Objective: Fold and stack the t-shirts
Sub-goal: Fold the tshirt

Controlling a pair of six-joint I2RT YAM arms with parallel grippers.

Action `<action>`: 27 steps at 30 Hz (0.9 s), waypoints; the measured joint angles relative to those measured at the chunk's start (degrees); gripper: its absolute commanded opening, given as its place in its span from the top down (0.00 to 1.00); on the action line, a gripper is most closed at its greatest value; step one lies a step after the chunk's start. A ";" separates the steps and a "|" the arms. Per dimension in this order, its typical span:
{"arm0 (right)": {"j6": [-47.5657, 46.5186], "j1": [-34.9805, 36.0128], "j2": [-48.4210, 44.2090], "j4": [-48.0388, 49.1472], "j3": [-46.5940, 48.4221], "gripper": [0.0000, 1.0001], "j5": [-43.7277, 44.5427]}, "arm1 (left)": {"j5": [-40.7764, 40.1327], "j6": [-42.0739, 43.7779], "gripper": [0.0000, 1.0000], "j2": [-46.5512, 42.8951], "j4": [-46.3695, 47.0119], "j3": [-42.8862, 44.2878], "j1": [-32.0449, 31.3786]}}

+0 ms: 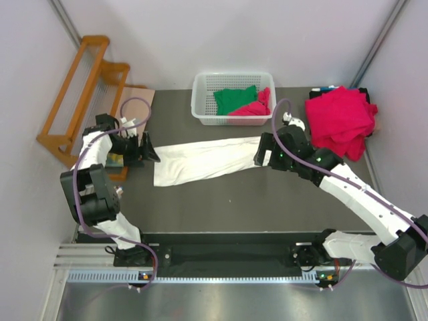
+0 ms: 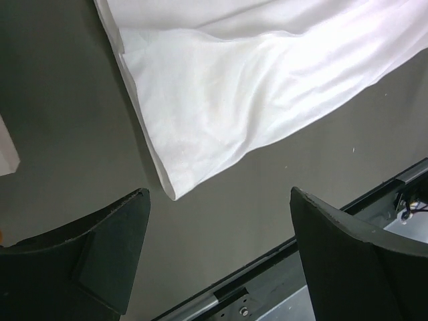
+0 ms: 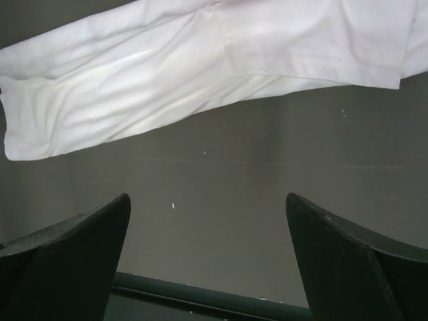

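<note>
Robot lab, a closed test cell, not a home or shop. Two white arms, left arm [image 1: 93, 180] and right arm [image 1: 354, 194], bolted to a slotted aluminium rail [image 1: 227, 274] at the near edge of a dark matte table [image 1: 234, 200]. Purple cables [image 1: 137, 99] loop off both arms. Plain white wall panels [image 1: 234, 33] close in ahead of the arms and on both flanks, with a metal corner post [image 1: 378, 40] beyond the right arm. Laundry set out: white lattice basket [image 1: 200, 100] ahead of both arms, pile of crimson t-shirts [image 1: 341, 120] beyond the right arm, wooden rack [image 1: 80, 93] against the panel left of the left arm
</note>
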 measured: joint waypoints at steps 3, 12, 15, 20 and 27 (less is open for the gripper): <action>0.61 0.07 0.00 0.02 -0.04 0.00 0.07 | -0.59 -0.48 0.12 0.57 1.27 -1.60 -1.01; 1.66 0.33 -0.04 0.26 -2.14 0.00 0.37 | -4.33 -2.01 0.14 7.17 5.07 -3.06 -5.05; 1.68 0.33 -0.02 0.37 -2.14 0.00 0.42 | -5.14 -2.69 0.14 8.41 5.86 -3.06 -6.08; 1.68 0.33 -0.02 0.87 -2.67 0.00 0.46 | -5.97 -3.10 0.14 9.27 6.54 -3.06 -6.10; 1.77 0.33 0.22 1.18 -3.28 0.00 0.48 | -7.67 -3.45 0.23 11.19 7.34 -3.10 -6.12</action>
